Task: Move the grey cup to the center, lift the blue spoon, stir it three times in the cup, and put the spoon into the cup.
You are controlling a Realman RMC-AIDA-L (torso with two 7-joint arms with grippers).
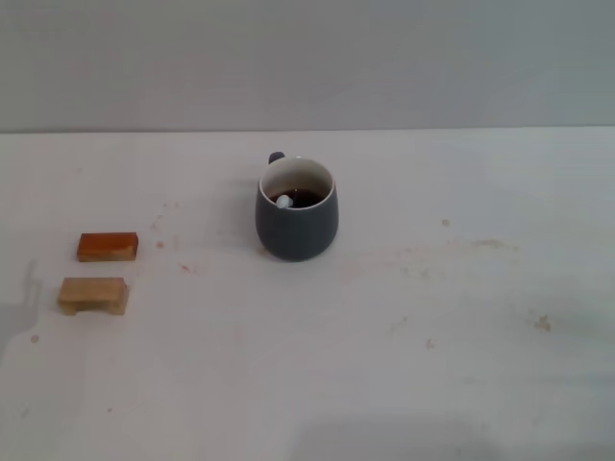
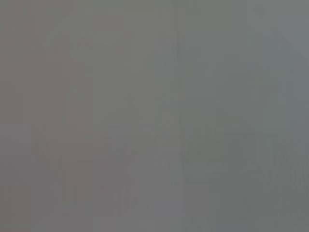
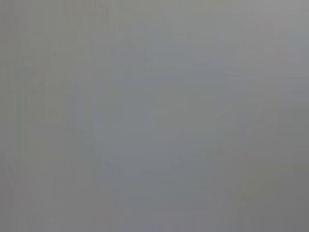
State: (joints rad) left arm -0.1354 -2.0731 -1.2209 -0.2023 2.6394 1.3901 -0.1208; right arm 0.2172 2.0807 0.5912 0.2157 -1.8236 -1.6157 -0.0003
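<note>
The grey cup (image 1: 296, 229) stands upright near the middle of the white table in the head view, its loop handle turned to the far left side. Dark brown liquid fills its cream-white inside. The pale blue end of the blue spoon (image 1: 284, 202) sticks up out of the liquid at the cup's left inner side; the spoon's metal bowl is hidden below. Neither gripper shows in the head view. Both wrist views show only a plain grey surface, with no fingers in them.
Two small wooden blocks lie at the left of the table: a reddish-brown one (image 1: 108, 247) and a pale one (image 1: 93, 295) in front of it. The white table (image 1: 404, 317) carries faint stains. A grey wall rises behind its far edge.
</note>
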